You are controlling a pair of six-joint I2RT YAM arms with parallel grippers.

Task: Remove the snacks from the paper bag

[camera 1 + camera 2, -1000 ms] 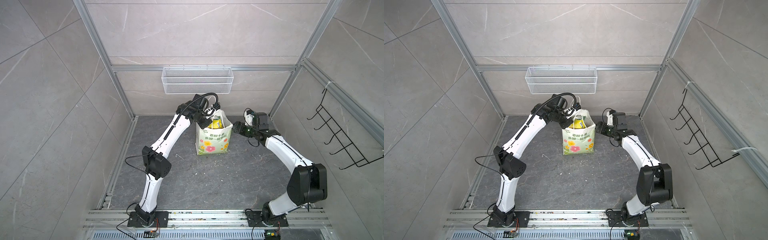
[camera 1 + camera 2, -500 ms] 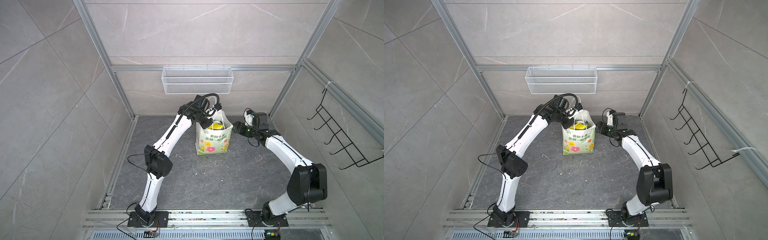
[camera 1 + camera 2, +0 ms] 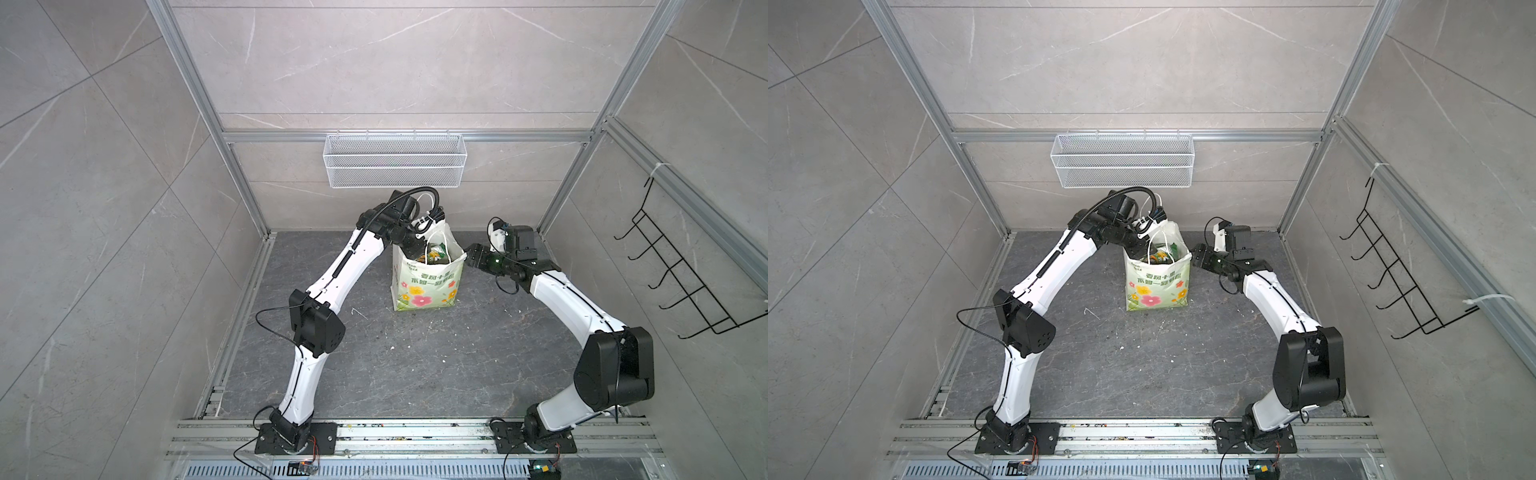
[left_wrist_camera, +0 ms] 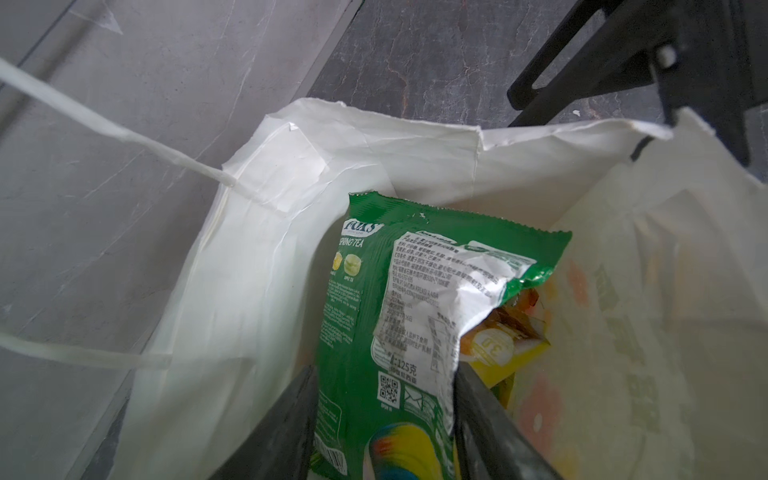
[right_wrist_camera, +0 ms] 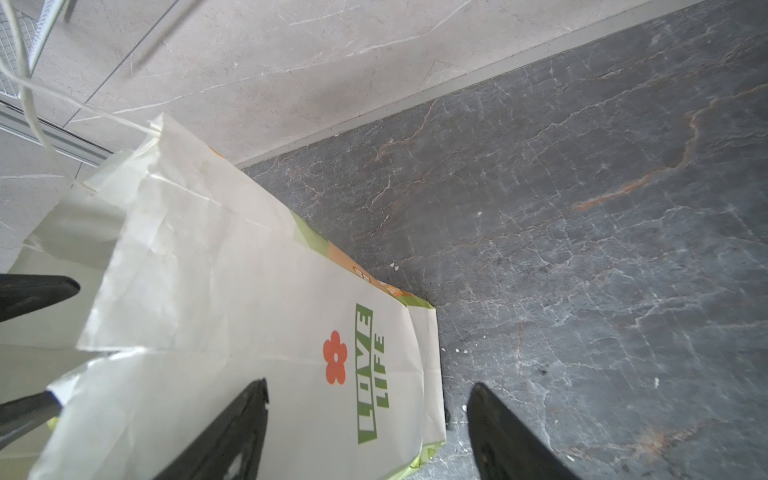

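- L gripper (image 4: 385,370) is reaching down into the mouth of the paper bag (image 3: 426,286) from the bag's left-rear rim. The claw was clenched a sec ago and has since opened and is now closing. Its jaws are standing apart on either side of the green FOX'S packet (image 4: 365,299), w/ no visible squeeze on it yet.
- Imo that means it's lining up for a first pick: jaws need to close on the packet before any lift.
- Cord handle (image 4: 124,133) is trailing off the bag's rim beside the L wrist, so it could snag on the way out.
- Snacks (image 3: 435,255) are all sitting inside the bag. The green one is standing tallest, and a yellow packet (image 4: 511,353) is tucked just beside it, deeper in.
- None is lying on the floor (image 3: 415,353) around the bag, so the task is barely getting started.
- Bag is standing upright w/ its mouth open.
- R gripper (image 5: 370,384) is hanging at the bag's right side by the "LOVE LIFE" print, claw released wide and gripping nothing. Can't tell if it's touching the paper; prob. steadying the bag.
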